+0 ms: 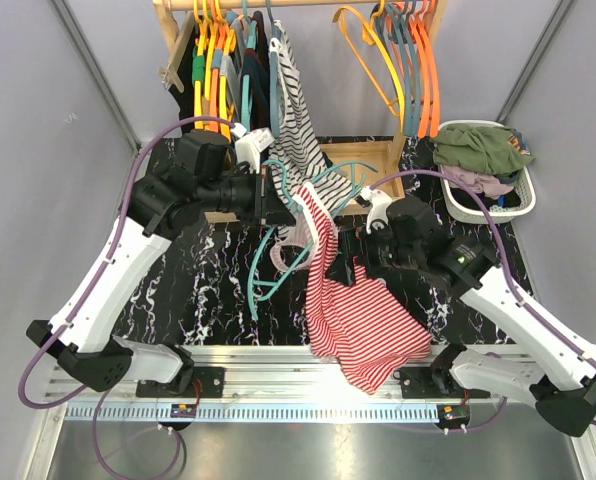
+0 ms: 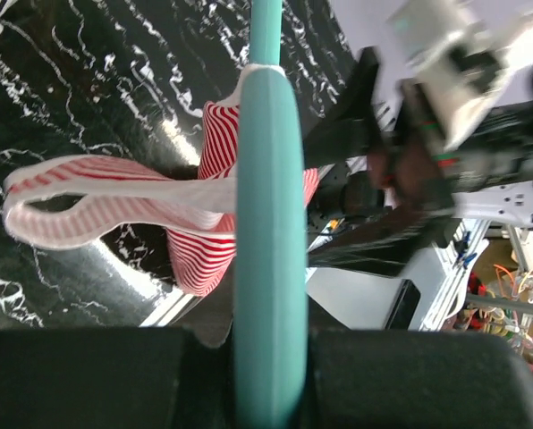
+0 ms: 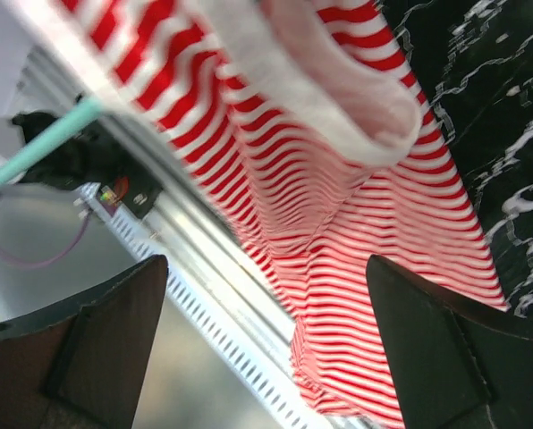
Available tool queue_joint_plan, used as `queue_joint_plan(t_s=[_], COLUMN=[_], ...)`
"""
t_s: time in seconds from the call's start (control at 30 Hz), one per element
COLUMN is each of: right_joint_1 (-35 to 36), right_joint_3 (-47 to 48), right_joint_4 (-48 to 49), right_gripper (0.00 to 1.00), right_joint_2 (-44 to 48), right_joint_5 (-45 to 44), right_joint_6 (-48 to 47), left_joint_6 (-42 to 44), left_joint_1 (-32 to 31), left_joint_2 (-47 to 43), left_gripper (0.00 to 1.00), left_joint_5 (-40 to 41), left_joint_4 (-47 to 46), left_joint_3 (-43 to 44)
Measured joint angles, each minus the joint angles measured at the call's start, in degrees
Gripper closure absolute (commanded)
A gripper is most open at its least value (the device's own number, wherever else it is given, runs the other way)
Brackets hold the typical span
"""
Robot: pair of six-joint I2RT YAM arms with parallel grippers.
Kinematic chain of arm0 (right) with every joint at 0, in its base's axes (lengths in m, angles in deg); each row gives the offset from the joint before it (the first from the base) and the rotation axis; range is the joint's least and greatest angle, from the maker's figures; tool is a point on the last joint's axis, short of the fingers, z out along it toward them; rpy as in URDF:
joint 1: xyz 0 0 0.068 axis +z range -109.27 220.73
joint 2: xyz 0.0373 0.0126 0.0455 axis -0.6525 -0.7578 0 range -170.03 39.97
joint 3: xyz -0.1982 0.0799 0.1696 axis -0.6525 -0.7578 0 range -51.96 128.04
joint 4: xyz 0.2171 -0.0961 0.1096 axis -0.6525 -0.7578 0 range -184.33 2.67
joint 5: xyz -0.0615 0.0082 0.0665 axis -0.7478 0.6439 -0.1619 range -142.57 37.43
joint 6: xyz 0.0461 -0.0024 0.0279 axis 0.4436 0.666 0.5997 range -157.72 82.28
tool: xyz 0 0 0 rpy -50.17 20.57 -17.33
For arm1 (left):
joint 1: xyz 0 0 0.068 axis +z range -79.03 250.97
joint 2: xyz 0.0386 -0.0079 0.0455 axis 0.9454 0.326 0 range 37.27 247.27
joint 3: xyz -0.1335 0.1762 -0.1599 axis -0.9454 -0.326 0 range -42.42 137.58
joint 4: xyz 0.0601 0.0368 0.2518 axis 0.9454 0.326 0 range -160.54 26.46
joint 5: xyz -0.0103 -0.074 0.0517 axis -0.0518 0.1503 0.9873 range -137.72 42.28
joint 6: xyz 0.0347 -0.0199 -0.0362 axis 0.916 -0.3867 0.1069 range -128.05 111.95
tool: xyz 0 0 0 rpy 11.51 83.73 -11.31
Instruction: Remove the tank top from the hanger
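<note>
A red-and-white striped tank top (image 1: 363,320) hangs from a teal hanger (image 1: 255,270) held above the black marble table, with its hem draped over the table's front rail. My left gripper (image 1: 278,200) is shut on the teal hanger (image 2: 268,223), which runs between the jaws (image 2: 268,375). A white-edged strap (image 2: 97,192) loops over the hanger arm. My right gripper (image 1: 350,258) is beside the top's upper part. In the right wrist view its fingers (image 3: 114,331) are wide apart, with the tank top (image 3: 365,232) hanging just beyond them and nothing gripped.
A clothes rail at the back carries garments on hangers (image 1: 238,70), a black-and-white striped top (image 1: 298,120) and empty orange hangers (image 1: 408,60). A white basket of clothes (image 1: 483,165) stands at the back right. An aluminium rail (image 1: 258,365) runs along the near edge.
</note>
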Motion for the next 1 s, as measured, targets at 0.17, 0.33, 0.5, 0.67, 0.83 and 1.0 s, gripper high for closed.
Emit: queue_joint_plan(t_s=[0.17, 0.33, 0.5, 0.67, 0.83, 1.0], right_joint_1=[0.52, 0.57, 0.63, 0.79, -2.43, -15.8], right_joint_3=[-4.57, -4.07, -3.82, -0.81, 8.48, 10.16], right_joint_4=[8.28, 14.82, 14.62, 7.26, -2.73, -5.62], right_gripper=[0.08, 0.91, 1.0, 1.0, 1.0, 1.0], right_joint_2=[0.11, -4.15, -5.09, -0.81, -3.23, -9.22], right_joint_5=[-5.97, -6.99, -9.94, -19.08, -31.3, -35.1], right_joint_6=[-1.88, -3.52, -3.19, -2.89, 1.99, 8.28], left_joint_6=[-1.75, -2.71, -2.62, -1.07, 0.55, 1.01], left_joint_1=[0.02, 0.02, 0.24, 0.52, 0.61, 0.63], left_joint_2=[0.33, 0.31, 0.17, -1.7, -4.63, -7.67], left_gripper=[1.0, 1.0, 1.0, 1.0, 1.0, 1.0], left_joint_5=[-1.42, -1.73, -0.35, 2.56, 1.7, -0.72], left_joint_4=[-0.92, -0.96, 0.15, 3.63, 6.58, 8.96], left_joint_3=[0.87, 0.87, 0.74, -1.62, -7.08, -11.5])
